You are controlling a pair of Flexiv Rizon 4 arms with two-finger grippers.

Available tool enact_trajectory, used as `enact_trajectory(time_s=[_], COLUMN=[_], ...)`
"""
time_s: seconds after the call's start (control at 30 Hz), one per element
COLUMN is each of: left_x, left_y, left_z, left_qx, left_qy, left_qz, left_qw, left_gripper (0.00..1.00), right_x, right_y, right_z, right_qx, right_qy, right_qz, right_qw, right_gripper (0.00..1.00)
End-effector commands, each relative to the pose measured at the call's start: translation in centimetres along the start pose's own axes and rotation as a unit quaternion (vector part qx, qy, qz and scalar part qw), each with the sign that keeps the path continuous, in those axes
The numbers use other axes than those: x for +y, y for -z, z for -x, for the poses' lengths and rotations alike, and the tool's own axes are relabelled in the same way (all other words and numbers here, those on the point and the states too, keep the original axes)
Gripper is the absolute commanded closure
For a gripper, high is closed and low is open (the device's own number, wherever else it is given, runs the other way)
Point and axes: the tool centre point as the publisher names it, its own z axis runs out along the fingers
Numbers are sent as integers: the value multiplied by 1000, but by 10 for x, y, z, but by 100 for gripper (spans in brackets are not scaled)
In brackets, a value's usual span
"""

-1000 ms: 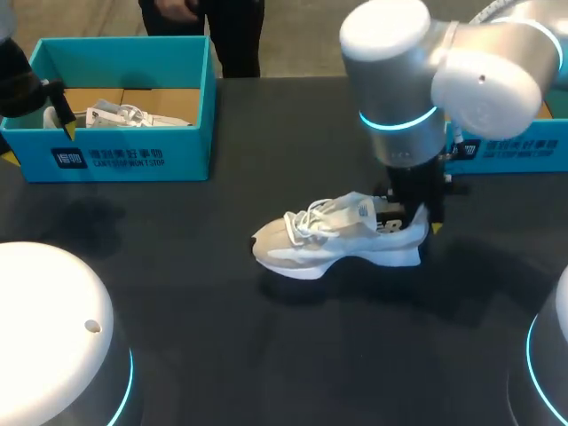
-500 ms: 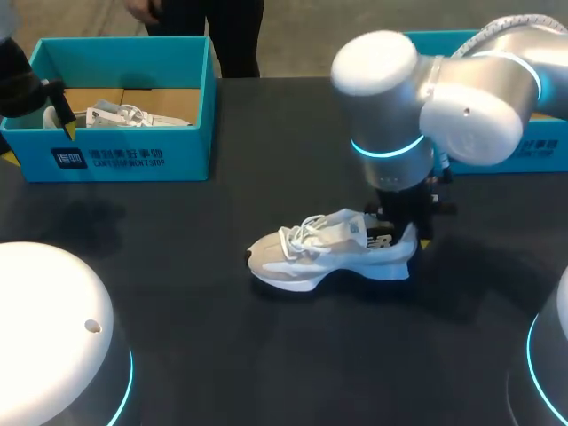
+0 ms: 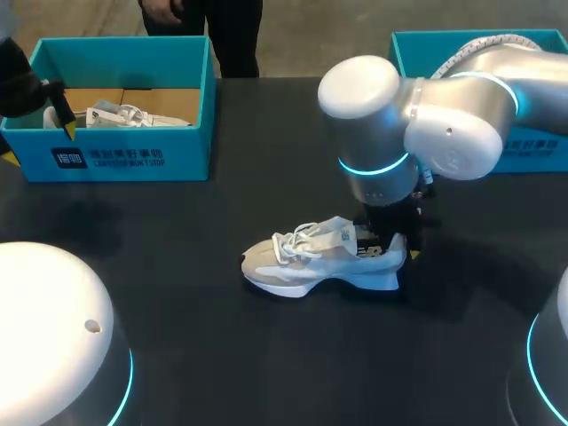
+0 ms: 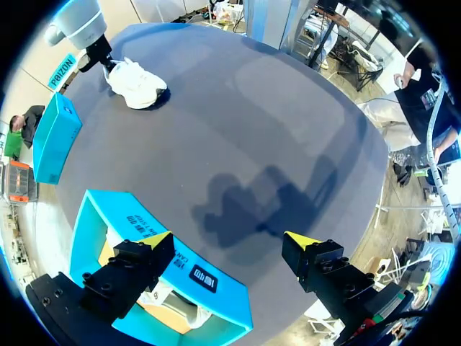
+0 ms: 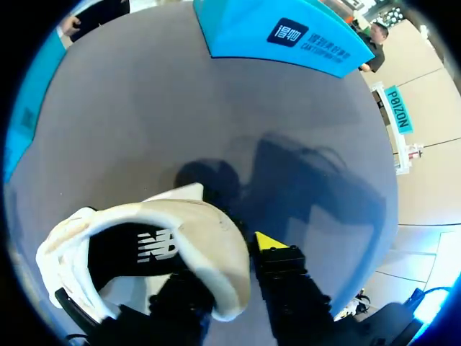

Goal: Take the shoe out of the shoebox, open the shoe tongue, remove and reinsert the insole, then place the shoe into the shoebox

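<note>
- The right gripper [image 5: 229, 265] is loosening its hold on the heel of the shoe [image 3: 306, 264]. One yellow-tipped finger is at the outside of the heel collar, and the other reaches down inside the opening.
- In the head view, the bulky silver right arm [image 3: 417, 115], with a glowing cyan ring, stands directly over the heel. It hides most of the gripper and the back of the shoe from above.
- The shoe sits upright on its sole near the middle of the desk [image 3: 222, 355], outside both boxes. Its toe points toward the left arm's side.
- It is a low running shoe in white and pale beige, with a thick white sole, loose white laces and a tongue that stands up. The lining inside the heel is black, and the padded collar looks soft and slightly creased.
- The right shoebox [image 3: 537, 146], in bright teal card, lies behind the right arm and is partly covered by it.
- The left shoebox [image 3: 124, 160], the same teal, stands well apart at the desk's far left corner. It holds a second white shoe [image 3: 124, 115] on brown card.
- The left gripper [image 4: 229, 241] hangs released, with its fingers spread wide. One finger is over the left shoebox's near wall and the other is past it.
- The desk top is dark, matte and smooth.
</note>
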Motion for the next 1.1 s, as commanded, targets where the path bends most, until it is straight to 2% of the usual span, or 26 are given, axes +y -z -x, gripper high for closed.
enact_trajectory(time_s=[0.03,0.3,0.37,0.43,0.47,0.67,0.8,0.87,0.9,1.1], left_x=[-1,-1,-1,-1,-1,-1,-1,-1,-1,-1], left_y=[0,0,0,0,0,0,0,0,0,0], left_z=[-1,-1,-1,-1,-1,-1,-1,-1,-1,-1], left_qx=[0,0,0,0,0,0,0,0,0,0], left_qy=[0,0,0,0,0,0,0,0,0,0], left_qz=[1,1,1,1,1,1,1,1,1,1], left_qw=[1000,1000,1000,1000,1000,1000,1000,1000,1000,1000], left_gripper=[0,0,0,0,0,0,0,0,0,0], right_x=[2,3,4,4,5,10,16,20,22,36], right_y=[1,20,27,34,38,67,90,101,105,130], right_z=[-3,2,5,9,11,24,32,34,34,43], right_qx=[-1,5,8,13,18,35,65,93,105,131], right_qy=[-4,-10,-9,-6,-5,16,40,61,79,126], right_qz=[0,7,10,12,13,31,40,47,52,89], right_qw=[1000,1000,1000,1000,1000,999,996,993,990,979], right_gripper=[51,49,38,21,18,21,15,7,0,0])
